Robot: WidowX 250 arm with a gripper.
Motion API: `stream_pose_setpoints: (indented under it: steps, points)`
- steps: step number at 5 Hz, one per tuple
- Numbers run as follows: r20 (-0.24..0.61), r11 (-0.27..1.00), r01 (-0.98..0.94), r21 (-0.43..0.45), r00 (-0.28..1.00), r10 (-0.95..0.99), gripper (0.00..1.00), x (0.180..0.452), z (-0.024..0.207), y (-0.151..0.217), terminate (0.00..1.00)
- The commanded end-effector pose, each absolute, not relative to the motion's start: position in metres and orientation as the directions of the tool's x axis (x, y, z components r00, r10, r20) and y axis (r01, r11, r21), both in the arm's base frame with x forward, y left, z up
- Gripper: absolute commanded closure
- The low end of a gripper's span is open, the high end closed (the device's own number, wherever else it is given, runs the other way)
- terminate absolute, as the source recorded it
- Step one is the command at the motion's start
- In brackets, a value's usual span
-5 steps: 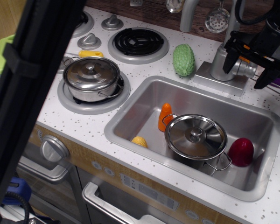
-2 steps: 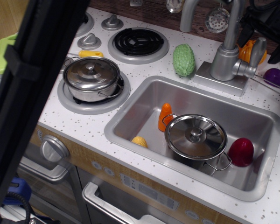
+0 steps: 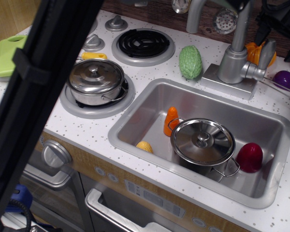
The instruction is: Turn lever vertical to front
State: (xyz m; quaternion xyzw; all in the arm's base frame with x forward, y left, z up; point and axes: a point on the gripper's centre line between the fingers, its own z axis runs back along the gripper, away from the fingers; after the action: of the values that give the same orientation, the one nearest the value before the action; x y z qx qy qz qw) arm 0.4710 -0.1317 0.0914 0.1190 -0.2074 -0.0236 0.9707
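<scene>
The lever (image 3: 266, 53) is a small silver-grey paddle on a short stem at the right side of the faucet base (image 3: 229, 79). It stands nearly upright, its tip pointing up. My gripper (image 3: 280, 21) shows only as black parts at the top right edge, above and behind the lever and apart from it. Its fingers are cut off by the frame, so I cannot tell whether they are open or shut.
A tall curved spout (image 3: 195, 14) rises from the faucet. The sink (image 3: 135, 121) holds a lidded pot (image 3: 203, 142), an orange carrot (image 3: 171, 121), a yellow piece (image 3: 145, 146) and a red piece (image 3: 250, 157). A green vegetable (image 3: 190, 62) lies left of the faucet. A black strut (image 3: 34, 96) blocks the left foreground.
One second ago my gripper was around the lever at the faucet's right. It has since lifted away up and back, and the lever now stands upright.
</scene>
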Motion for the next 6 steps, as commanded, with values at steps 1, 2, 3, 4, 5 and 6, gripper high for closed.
stream_pose_setpoints:
  steps: [1,2,3,4,5,6]
  points:
    - [0.454,0.977,-0.043,0.210,0.889,-0.059,1.00,0.476,0.113,-0.128,0.00]
    - [0.442,0.979,-0.061,0.196,0.896,-0.033,1.00,0.467,0.110,-0.129,0.00]
    - [0.408,0.985,-0.080,0.156,0.913,0.010,1.00,0.452,0.104,-0.130,0.00]
    - [0.379,0.984,-0.104,0.147,0.925,0.041,1.00,0.435,0.102,-0.134,0.00]
    - [0.361,0.988,-0.106,0.115,0.931,0.058,1.00,0.427,0.091,-0.134,0.00]
    - [0.339,0.992,-0.109,0.065,0.937,0.080,1.00,0.422,0.075,-0.134,0.00]
